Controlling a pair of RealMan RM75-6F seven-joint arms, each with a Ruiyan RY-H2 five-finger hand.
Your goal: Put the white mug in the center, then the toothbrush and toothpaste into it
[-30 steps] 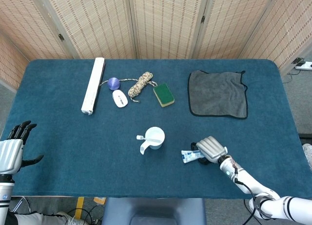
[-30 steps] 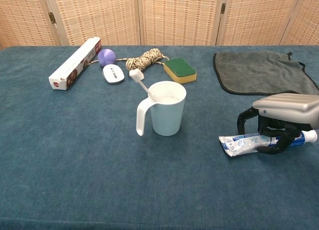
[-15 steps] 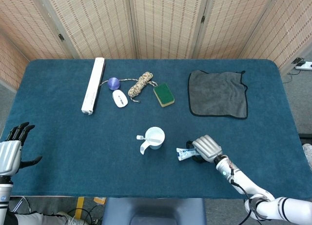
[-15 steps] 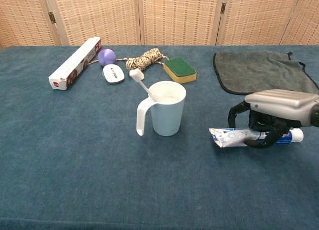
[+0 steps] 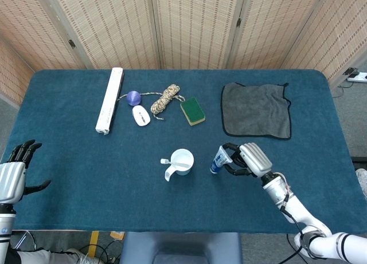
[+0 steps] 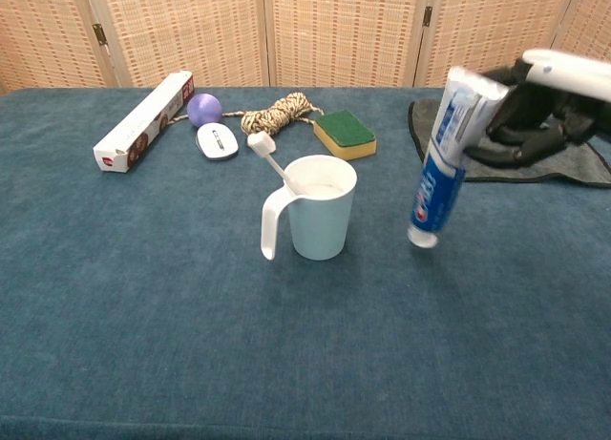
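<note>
Head view, near to far: one left hand [image 5: 11,181], open and idle at the tabletop [image 6: 143,345] edge. One white mug [image 6: 322,207], centred, holding one toothbrush [image 6: 270,160]. One toothpaste [image 6: 441,154], lifted since a second ago and now hanging cap-down beside the mug in the right hand [image 6: 544,111]; insertion remains. Beyond: one box, ball, mouse, rope, sponge, cloth.
</note>
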